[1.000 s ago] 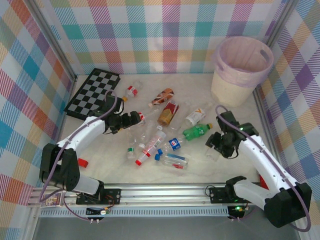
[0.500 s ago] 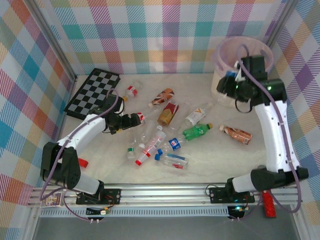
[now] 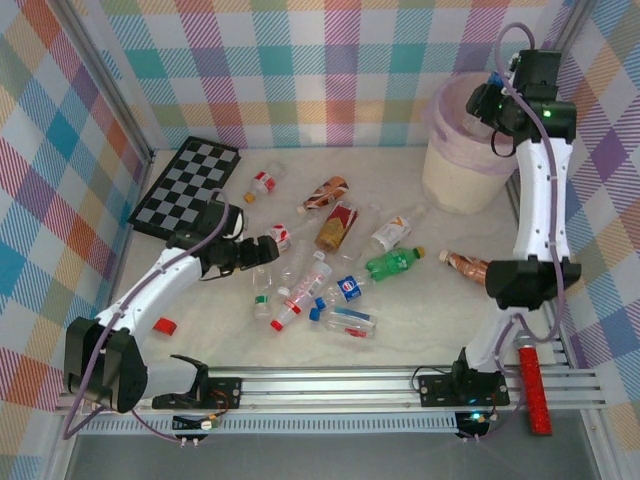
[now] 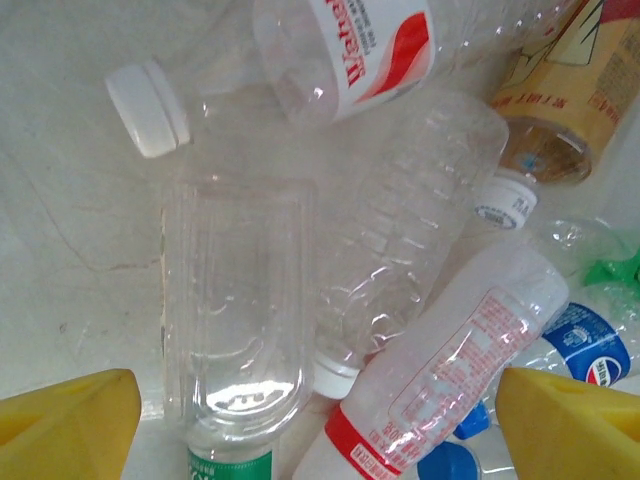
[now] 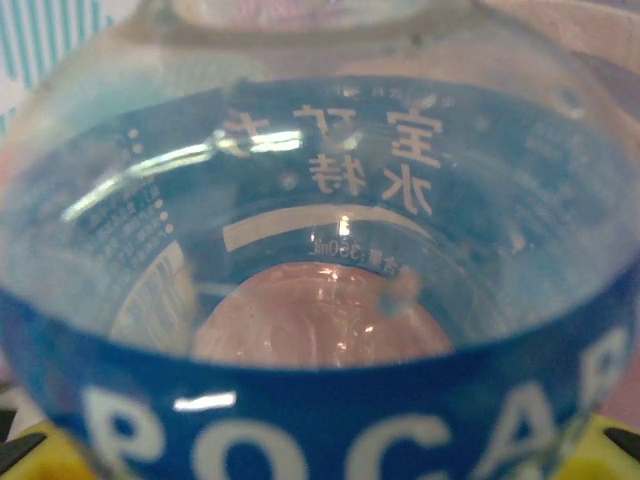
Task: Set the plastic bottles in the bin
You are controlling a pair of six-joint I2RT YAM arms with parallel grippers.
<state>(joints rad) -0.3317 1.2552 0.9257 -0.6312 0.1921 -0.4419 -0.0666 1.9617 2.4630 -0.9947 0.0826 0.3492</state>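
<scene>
Right arm at the bin with a bottle, left arm low over the heap.

The right fingers (image 5: 40, 462) were closed narrow on a blue-labelled bottle (image 5: 320, 300), held high above the right side of the mouth of the bin (image 3: 450, 175), which stood at the far right corner of the tabletop (image 3: 400, 325). The left fingers (image 4: 70, 420) stood wide apart and gripped nothing. They hung just above the heap of bottles at mid-tabletop, with a clear bottle (image 4: 235, 300) carrying a green label lying lengthwise between them, touched by neither. A ribbed clear bottle (image 4: 400, 240) lay against its right side. In the overhead view a green bottle (image 3: 392, 263) lay at the heap's right edge. A brown bottle (image 3: 462, 264) lay further right, beside the right arm's elbow. A chessboard (image 3: 185, 185) lay at far left.
</scene>
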